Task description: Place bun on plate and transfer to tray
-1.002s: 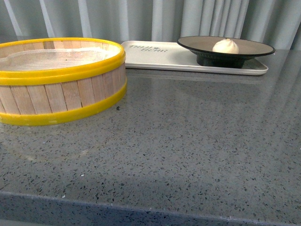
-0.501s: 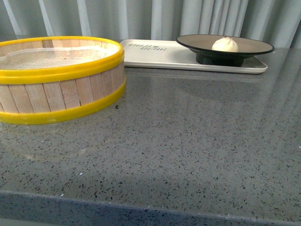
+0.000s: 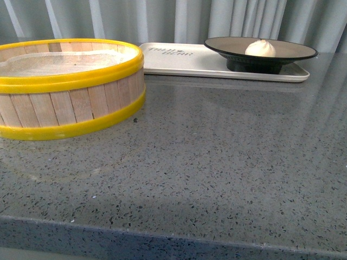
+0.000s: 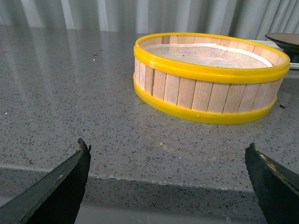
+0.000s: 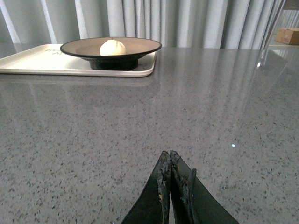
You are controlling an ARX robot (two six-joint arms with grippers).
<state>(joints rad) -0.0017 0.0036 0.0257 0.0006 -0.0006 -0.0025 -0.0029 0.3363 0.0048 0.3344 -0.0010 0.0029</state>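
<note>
Bun on plate, plate on tray, both arms clear.
Front view: the small cream-white steamed bun [image 3: 260, 48] sits in the black-rimmed tan plate [image 3: 230, 45] on the flat cream tray [image 3: 179, 62], beside a yellow-rimmed wooden steamer basket [image 3: 68, 89] on the grey speckled desk [image 3: 217, 162]. Left wrist view: left gripper [image 4: 168, 179] jaws wide apart, empty. Right wrist view: right gripper [image 5: 170, 175] jaws pressed together, empty.

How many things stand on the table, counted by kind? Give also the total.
Bun: 1, lying on the plate
Plate: 1, standing on the tray
Tray: 1
Steamer basket: 1, wooden with yellow rims
Total: 4
</note>
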